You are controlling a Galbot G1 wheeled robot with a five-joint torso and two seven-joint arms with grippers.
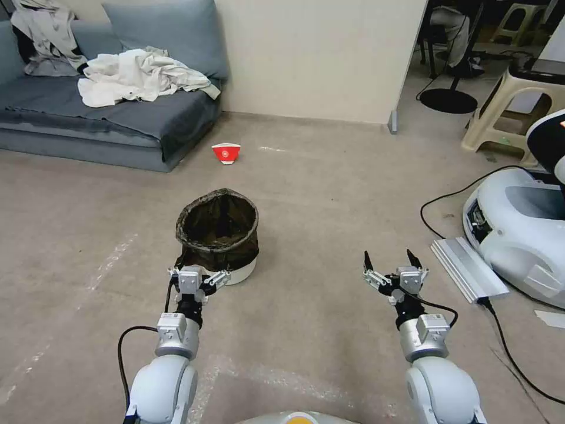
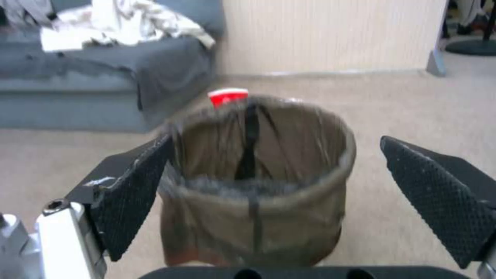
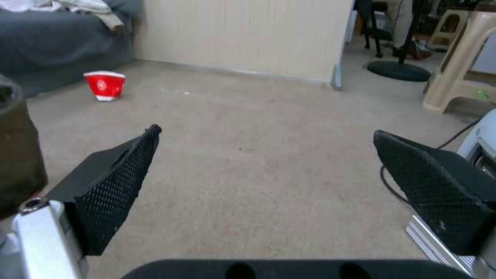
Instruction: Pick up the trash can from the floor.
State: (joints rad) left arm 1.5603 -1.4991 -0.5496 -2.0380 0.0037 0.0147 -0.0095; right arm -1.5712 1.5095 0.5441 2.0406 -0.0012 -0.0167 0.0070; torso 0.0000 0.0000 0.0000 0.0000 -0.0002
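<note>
Red bowl (image 1: 226, 153) beyond trash can (image 1: 218, 235); sofa (image 1: 106, 118) left; left pincer (image 1: 198, 277) open.

1. Mock living room in a robot lab: grey sofa (image 1: 112, 112) with heaped clothes (image 1: 138, 76), beige floor (image 1: 323, 194).
2. Lab signs: another white robot base (image 1: 521, 229), trailing cables (image 1: 447, 200), plastic stools (image 1: 512, 106).

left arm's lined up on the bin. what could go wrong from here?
1. The left gripper is open right at the trash can, with only loose bag over the rim: the jaws may pinch plastic and slip.
2. The can stands free on the floor; a nudge might tip it.
3. The right gripper hangs open, off to the side, no support.
</note>
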